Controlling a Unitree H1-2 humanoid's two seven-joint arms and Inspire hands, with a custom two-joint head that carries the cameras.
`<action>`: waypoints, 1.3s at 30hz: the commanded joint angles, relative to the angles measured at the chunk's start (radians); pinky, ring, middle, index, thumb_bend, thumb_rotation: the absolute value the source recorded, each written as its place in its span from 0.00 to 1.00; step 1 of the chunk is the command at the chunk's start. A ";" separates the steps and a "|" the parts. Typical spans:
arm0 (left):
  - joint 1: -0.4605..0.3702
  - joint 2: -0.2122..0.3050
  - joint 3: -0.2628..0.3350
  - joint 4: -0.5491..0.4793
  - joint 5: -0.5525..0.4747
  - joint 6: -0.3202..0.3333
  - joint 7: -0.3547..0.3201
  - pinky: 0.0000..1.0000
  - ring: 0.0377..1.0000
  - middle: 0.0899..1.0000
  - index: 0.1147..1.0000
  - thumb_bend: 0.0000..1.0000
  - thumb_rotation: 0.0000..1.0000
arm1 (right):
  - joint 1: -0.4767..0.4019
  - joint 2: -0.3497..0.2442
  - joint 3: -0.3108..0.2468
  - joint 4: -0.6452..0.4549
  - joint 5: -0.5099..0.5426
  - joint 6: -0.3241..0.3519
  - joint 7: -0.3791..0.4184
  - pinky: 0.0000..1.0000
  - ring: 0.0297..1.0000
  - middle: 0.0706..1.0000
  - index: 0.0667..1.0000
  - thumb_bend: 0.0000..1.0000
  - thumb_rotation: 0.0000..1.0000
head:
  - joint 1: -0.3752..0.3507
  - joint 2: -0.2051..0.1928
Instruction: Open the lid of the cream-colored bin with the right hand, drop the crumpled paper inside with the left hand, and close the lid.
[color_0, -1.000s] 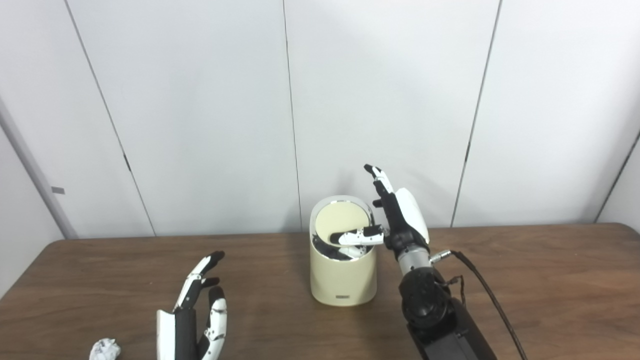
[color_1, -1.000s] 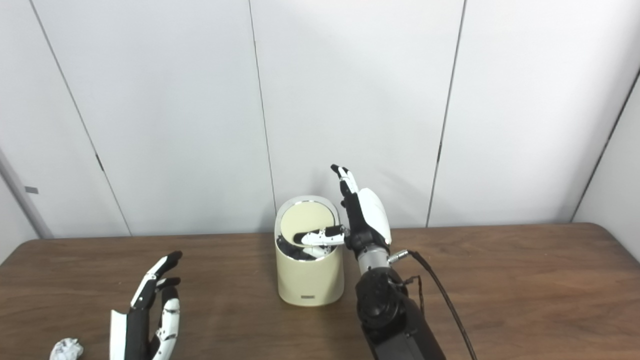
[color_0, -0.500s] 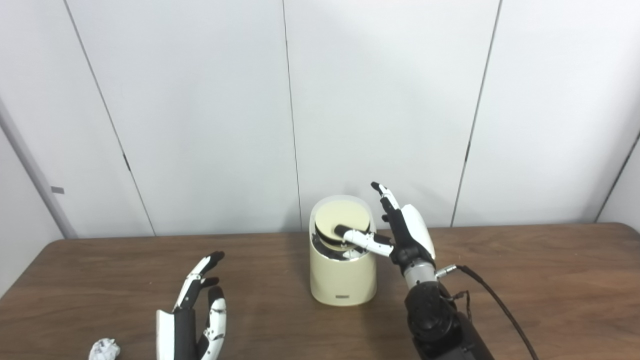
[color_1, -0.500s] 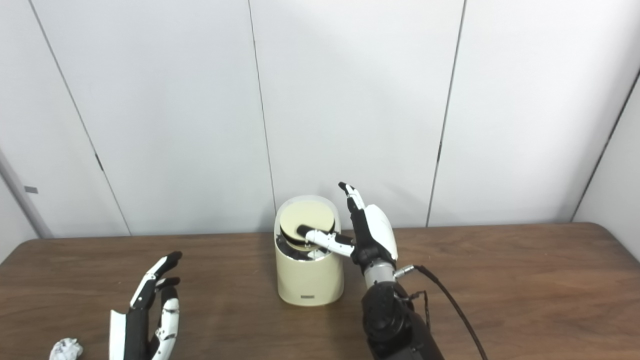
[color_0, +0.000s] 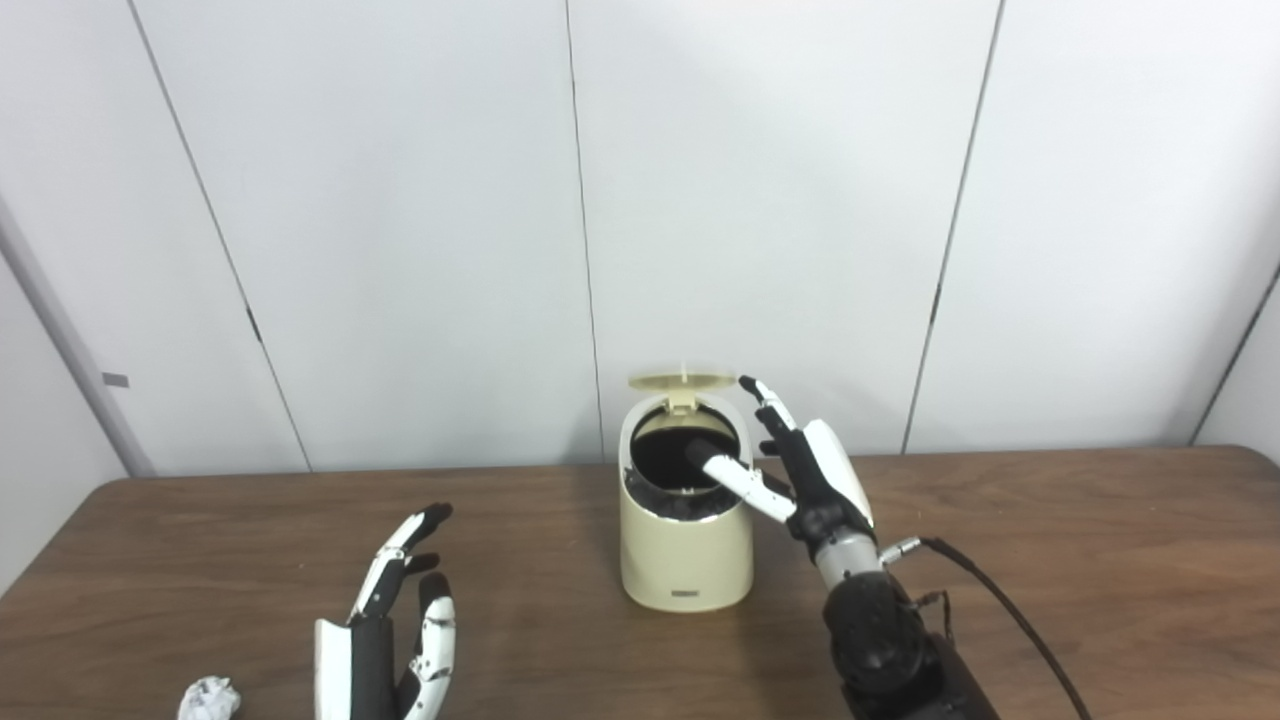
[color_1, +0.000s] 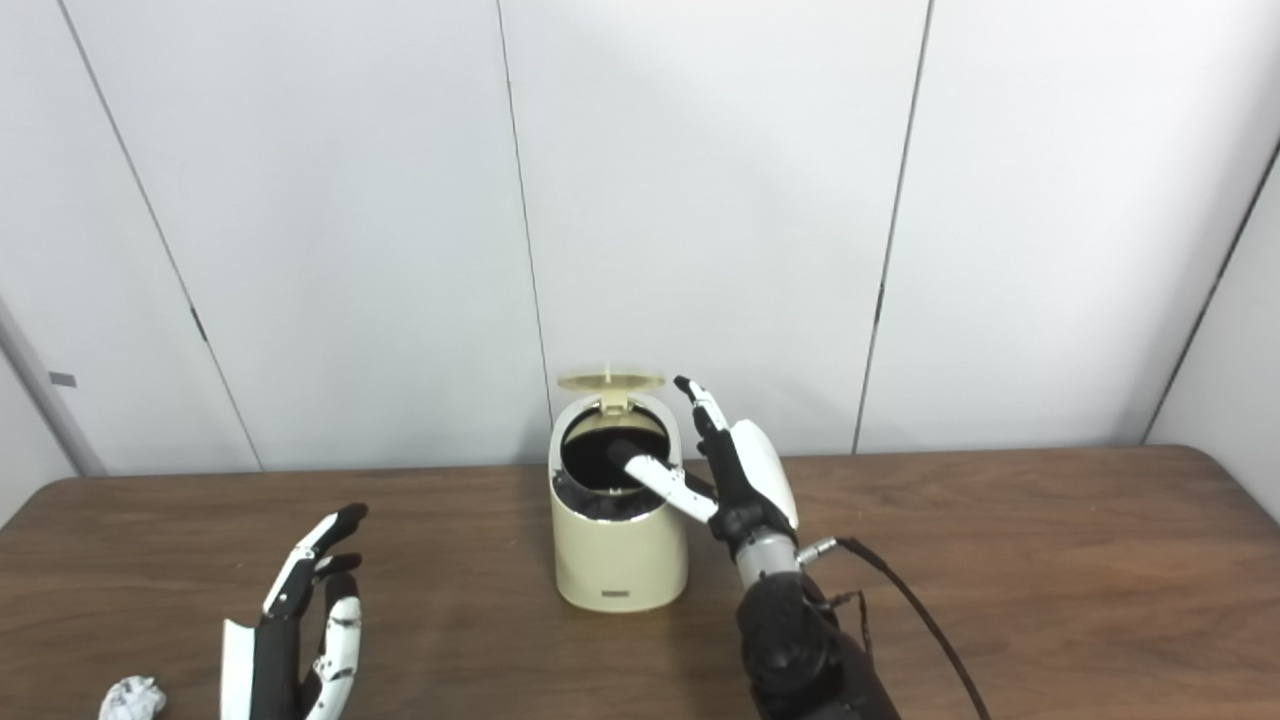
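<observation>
Lid-opening step looks done: the lid (color_0: 681, 380) of the cream bin (color_0: 686, 550) stands flipped up at the rim's 12 o'clock, dark mouth exposed. Right hand (color_0: 800, 470) sits at the bin's 3 o'clock, fingers spread, gripping nothing, thumb reaching over the opening. Left hand (color_0: 395, 630) waits with fingers apart, empty. Crumpled paper (color_0: 208, 698) lies on the table (color_0: 1100, 560) near that hand's 8 o'clock, untouched. Next: left hand must grasp the paper.
</observation>
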 joint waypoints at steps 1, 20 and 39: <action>0.033 -0.007 -0.004 0.086 0.019 -0.029 0.000 0.70 0.81 0.82 0.78 0.15 0.79 | -0.035 -0.004 -0.008 -0.039 0.028 -0.081 0.005 0.85 0.94 0.97 0.95 0.85 0.89 | -0.001 0.000; 0.038 0.011 -0.020 0.078 -0.018 -0.030 0.000 0.70 0.82 0.83 0.79 0.16 0.76 | 0.199 -0.028 -0.066 -0.373 0.129 -0.195 0.044 0.87 0.94 0.94 0.93 0.87 0.91 | -0.001 0.007; 0.048 0.036 -0.014 0.064 -0.044 -0.030 -0.008 0.69 0.81 0.83 0.79 0.18 0.77 | 0.500 -0.036 -0.195 -0.344 0.141 -0.482 -0.050 0.81 0.85 0.85 0.83 0.22 0.77 | -0.009 0.017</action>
